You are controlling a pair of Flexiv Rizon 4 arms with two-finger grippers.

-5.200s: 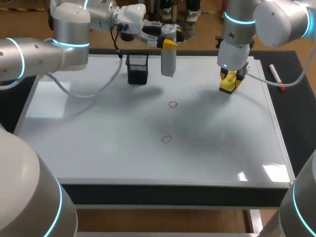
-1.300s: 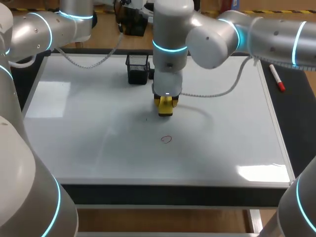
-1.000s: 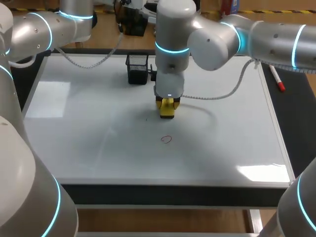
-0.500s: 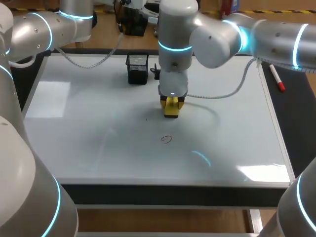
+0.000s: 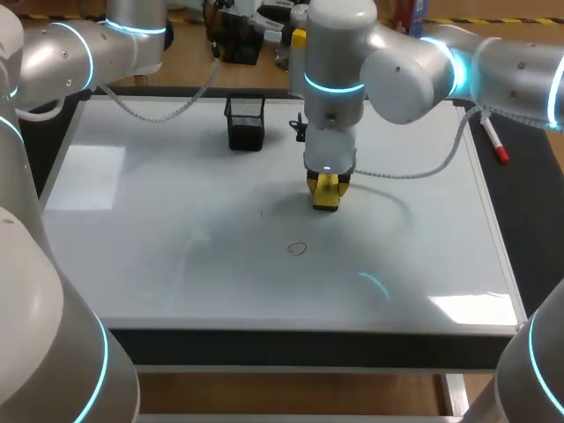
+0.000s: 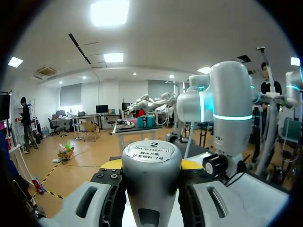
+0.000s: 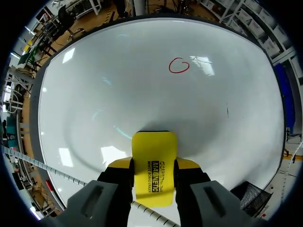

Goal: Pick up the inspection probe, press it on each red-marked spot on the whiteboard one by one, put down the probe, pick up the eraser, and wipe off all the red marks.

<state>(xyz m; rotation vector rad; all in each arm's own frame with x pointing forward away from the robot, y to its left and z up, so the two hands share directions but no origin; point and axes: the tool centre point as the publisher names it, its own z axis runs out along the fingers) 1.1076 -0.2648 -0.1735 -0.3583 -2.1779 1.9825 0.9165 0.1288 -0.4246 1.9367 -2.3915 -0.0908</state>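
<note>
Yellow eraser (image 5: 326, 199) down on the whiteboard (image 5: 159, 264), and it's the right gripper (image 5: 326, 189) doing the work, clenched on it from 2 sides. The right arm (image 5: 414, 70) comes in from the right and hangs over the middle of the board, fingers pointing straight down.

From the right wrist, the eraser (image 7: 155, 165) sits squarely between the yellow tips of that gripper (image 7: 154, 163). Its long axis runs across the fingers' pointing direction, and the broad felt side faces the board, where a dark shadow rings it.

1 red mark (image 5: 298, 248) shows, a small open loop. It lies nearer the front edge than the eraser and a touch to its left, clearly apart from it. In the wrist view the same mark (image 7: 179, 65) sits well ahead of the eraser's end.

Over to the left: the left gripper (image 6: 151, 164) is closed around the inspection probe (image 6: 151, 182), a grey cylinder wedged between its fingers. The probe's long axis stands upright, across the fingers, and its flat labelled end points up, not down at the board. The left arm (image 5: 88, 53) is folded back over the far left corner.

A black mesh holder (image 5: 246, 122) stands near the far edge, and a red marker (image 5: 493, 141) lies off the board's right side.
</note>
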